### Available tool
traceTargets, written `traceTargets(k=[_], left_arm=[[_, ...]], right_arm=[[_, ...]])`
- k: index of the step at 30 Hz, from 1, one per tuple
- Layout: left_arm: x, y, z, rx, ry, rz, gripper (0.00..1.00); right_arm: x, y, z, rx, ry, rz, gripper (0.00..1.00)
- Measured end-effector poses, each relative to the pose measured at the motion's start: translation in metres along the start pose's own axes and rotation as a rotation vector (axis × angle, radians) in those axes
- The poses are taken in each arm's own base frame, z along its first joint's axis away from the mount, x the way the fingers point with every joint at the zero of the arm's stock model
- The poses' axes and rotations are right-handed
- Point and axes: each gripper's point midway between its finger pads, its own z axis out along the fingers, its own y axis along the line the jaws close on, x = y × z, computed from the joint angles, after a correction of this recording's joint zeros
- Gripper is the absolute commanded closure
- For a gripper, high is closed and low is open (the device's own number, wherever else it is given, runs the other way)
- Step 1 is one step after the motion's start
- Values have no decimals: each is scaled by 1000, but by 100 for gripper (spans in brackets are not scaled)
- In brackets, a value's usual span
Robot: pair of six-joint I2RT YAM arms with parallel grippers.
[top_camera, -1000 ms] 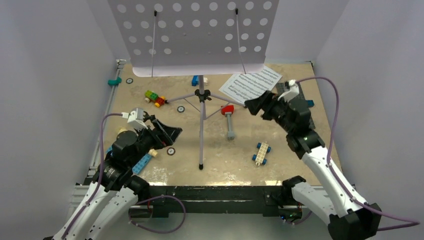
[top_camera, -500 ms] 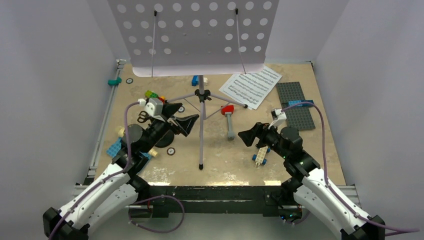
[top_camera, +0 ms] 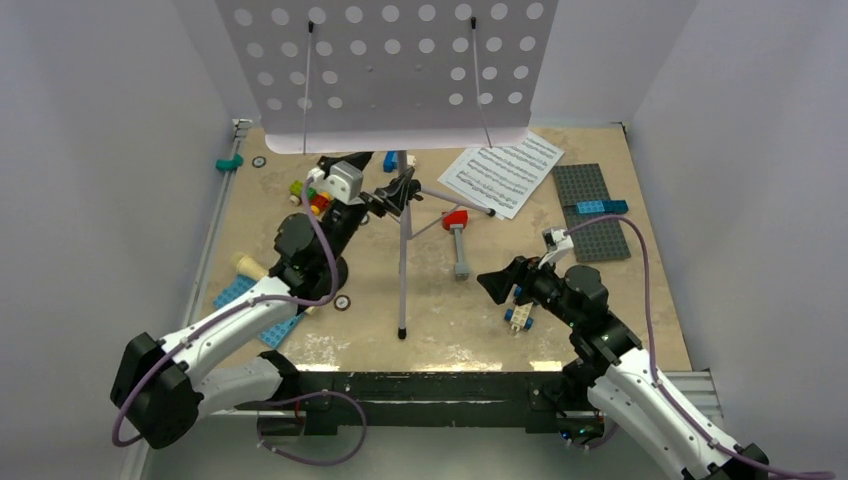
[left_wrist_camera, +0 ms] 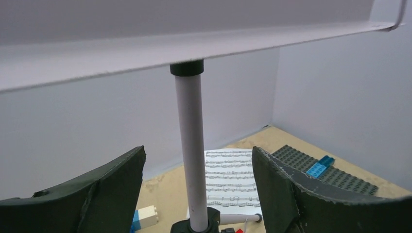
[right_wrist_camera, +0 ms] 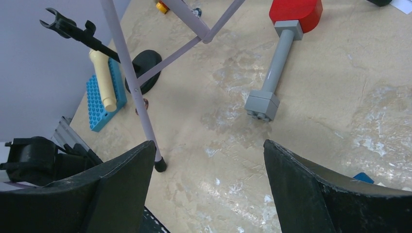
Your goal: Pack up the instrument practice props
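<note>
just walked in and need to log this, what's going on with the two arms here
The practice props are being packed up, and nothing is held yet. The left gripper is at the lilac music stand, jaws open on either side of its post without touching it. The right gripper hovers open above the table. The sheet music lies on the table; the microphone rests on a blue plate by the black mic stand.

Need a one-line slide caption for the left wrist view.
Open left gripper, music stand pole between its fingers, sheet music lying beyond.
</note>
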Motion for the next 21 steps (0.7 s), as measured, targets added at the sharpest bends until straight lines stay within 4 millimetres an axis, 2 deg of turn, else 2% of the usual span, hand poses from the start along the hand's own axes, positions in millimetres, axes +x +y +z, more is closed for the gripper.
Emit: traceTargets(k=[6,12,16,21], left_arm=[[27,7,21,-65,-24,48,24],[36,7,32,-107,-81,77,32],[30,10,37,-134,-122,84,34],[9,15,46,-165,-195,71,38]], right_arm=[[0,4,0,-24,-2,2,14],[2,5,3,-32,9,3,14],[5,4,4,-34,27,5,14],[6,5,4,-37,30,6,14]])
